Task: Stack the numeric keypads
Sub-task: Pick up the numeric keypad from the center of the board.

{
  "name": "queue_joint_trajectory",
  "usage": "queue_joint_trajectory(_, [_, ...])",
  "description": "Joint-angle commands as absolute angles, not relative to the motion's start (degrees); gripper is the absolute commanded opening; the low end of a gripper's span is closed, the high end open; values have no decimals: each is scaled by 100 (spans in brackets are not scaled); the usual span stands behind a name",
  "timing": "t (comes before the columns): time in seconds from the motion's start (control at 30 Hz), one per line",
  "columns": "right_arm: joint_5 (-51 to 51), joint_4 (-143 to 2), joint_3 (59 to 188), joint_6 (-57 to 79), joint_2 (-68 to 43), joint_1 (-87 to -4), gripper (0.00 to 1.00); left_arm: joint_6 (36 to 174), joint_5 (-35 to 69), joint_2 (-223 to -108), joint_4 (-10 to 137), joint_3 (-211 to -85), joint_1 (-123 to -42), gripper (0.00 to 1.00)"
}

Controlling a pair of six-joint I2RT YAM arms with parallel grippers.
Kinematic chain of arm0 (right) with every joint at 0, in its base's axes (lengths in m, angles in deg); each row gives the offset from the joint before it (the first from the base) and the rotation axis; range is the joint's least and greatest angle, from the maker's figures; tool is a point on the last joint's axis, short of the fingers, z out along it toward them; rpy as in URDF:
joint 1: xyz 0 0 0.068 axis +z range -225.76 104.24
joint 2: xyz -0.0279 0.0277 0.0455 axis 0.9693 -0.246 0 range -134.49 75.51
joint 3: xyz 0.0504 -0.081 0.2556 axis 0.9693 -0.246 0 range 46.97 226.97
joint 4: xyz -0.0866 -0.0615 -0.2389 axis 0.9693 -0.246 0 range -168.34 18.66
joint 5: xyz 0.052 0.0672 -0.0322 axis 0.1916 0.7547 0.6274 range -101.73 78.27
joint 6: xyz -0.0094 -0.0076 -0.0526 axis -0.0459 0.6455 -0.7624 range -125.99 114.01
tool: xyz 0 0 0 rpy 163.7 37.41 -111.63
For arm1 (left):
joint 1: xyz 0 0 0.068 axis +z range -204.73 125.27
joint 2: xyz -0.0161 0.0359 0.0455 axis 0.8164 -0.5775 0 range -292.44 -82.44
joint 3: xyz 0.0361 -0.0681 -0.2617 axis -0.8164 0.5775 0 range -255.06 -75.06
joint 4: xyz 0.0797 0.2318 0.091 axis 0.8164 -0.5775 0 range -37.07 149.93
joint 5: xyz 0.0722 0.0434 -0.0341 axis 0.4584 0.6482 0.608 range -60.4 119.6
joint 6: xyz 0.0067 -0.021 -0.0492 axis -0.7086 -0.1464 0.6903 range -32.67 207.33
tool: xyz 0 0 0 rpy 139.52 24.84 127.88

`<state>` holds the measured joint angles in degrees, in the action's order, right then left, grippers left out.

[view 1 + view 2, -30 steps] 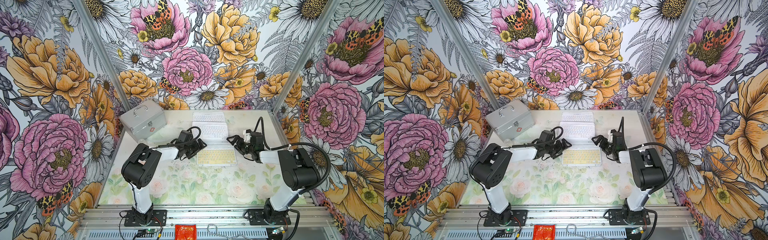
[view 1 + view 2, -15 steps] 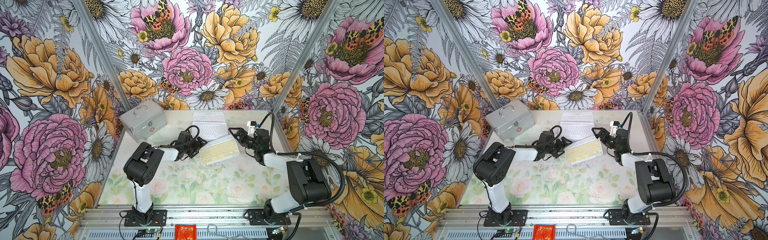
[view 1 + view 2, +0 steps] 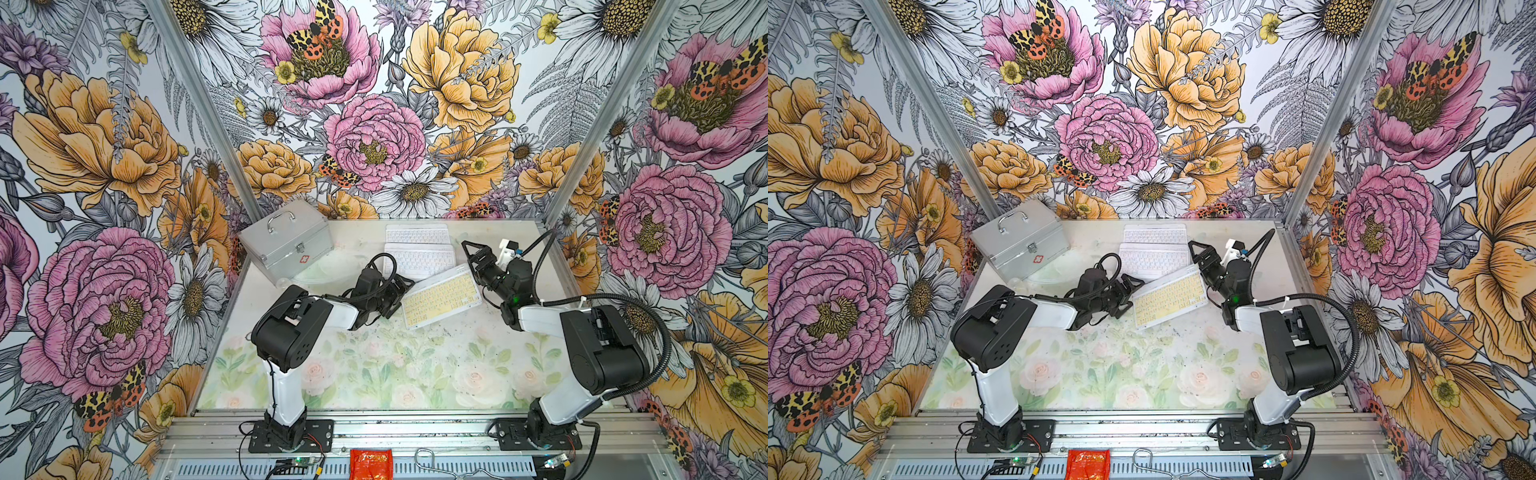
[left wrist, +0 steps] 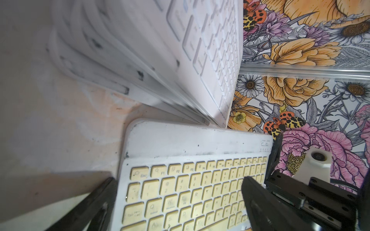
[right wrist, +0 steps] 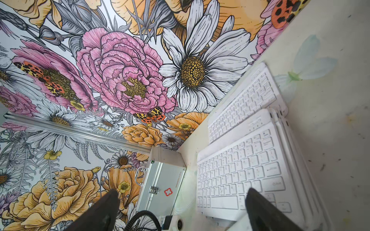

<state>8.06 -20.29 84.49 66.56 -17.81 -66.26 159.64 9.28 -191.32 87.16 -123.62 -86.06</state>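
Wide-open left gripper [image 3: 397,291] straddles the yellow keypad [image 4: 192,192] edge; contact unclear. Right gripper [image 3: 471,255] also wide, beside the white keypad stack [image 3: 419,259], layer count blurred. Yellow keypad lies on the surface [image 3: 374,374] at the stack, skewed now, square a second ago.

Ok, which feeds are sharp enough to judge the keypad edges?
Left wrist: white keypad stack smeared by blur, yellow keypad crisp. Right wrist: stack's keys readable, slightly soft. Top views: sharp, evenly lit, but that stack washes into the pale table.
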Motion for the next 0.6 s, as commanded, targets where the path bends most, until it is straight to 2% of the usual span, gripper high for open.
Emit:
queue_joint_trajectory(0.0, [922,-2419,8229,7061,-1635,-6276,99,16154,723,-19358,8757,-12228,-8919,99])
queue_joint_trajectory(0.57, [85,-2397,8138,7544,-1547,-5932,98,16231,787,-19332,8937,-12103,-8961,99])
